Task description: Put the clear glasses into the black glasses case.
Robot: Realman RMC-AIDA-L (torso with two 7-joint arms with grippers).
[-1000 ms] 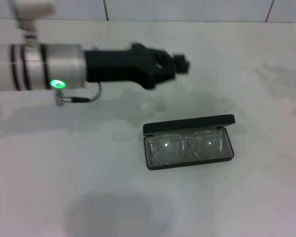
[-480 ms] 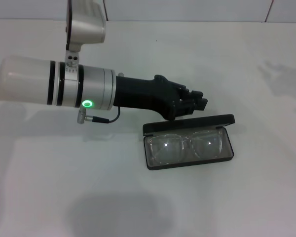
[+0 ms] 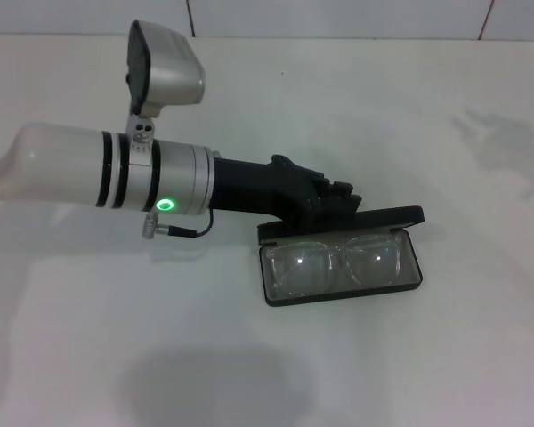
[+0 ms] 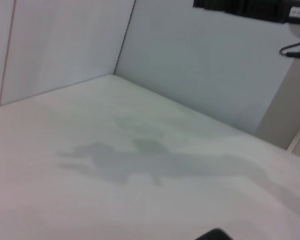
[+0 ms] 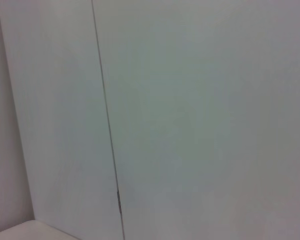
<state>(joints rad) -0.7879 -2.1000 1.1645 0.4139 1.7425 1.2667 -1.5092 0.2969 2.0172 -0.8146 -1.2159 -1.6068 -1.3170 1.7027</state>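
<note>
Left gripper (image 3: 343, 203) sits at the raised lid's back edge of the flat black hinged glasses case (image 3: 342, 256); whether its fingers are spread or closed, cannot tell. Clear plastic glasses (image 3: 336, 263) lie inside on the lining. Bare white tabletop (image 3: 160, 338) around the case's other edges.

The head camera looks forward and down from above onto a white table (image 3: 445, 356), with the left arm (image 3: 116, 169) reaching in from the left. The left wrist camera sits low and close over that same table (image 4: 65, 200), facing a wall corner (image 4: 122, 45). The right wrist camera faces only a plain wall panel (image 5: 200, 115), sharing nothing with the others.
</note>
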